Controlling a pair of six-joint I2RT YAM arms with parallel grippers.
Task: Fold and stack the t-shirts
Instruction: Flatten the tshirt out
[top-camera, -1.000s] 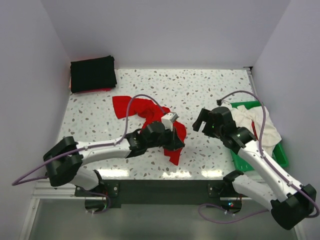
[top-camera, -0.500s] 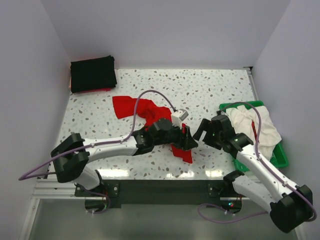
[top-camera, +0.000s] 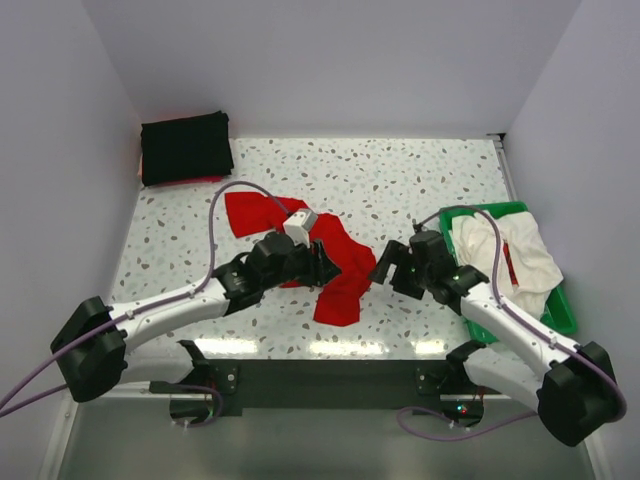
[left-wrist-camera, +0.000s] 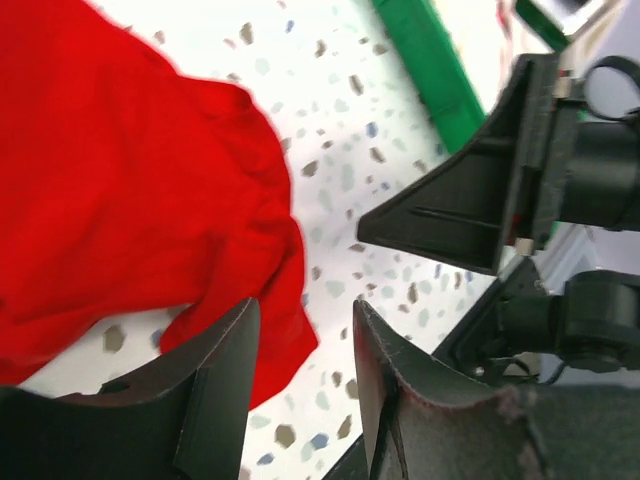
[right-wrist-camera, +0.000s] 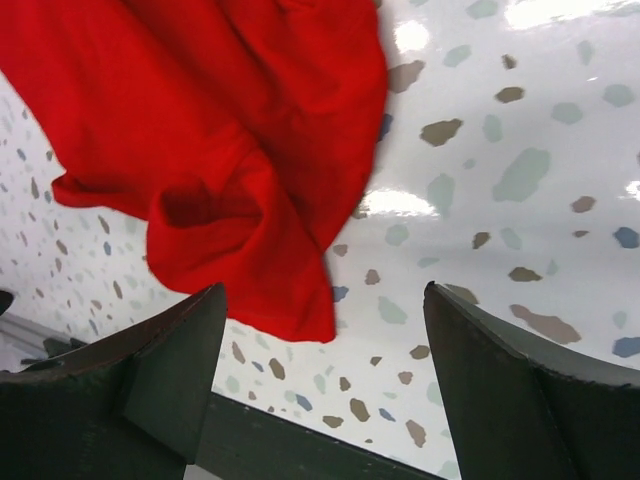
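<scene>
Top external view: red t-shirt (top-camera: 345, 285) is lying crumpled mid-bench (top-camera: 400, 180), with left hand (top-camera: 328, 268) and right hand (top-camera: 382, 270) both hovering released at its near-right end, probably lining up to spread it flat for folding.

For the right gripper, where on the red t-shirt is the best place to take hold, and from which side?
Probably the bunched lower corner of the red t-shirt, coming from the right arm's side. The cloth there stands up in a thick fold, and the open right gripper faces it.
</scene>
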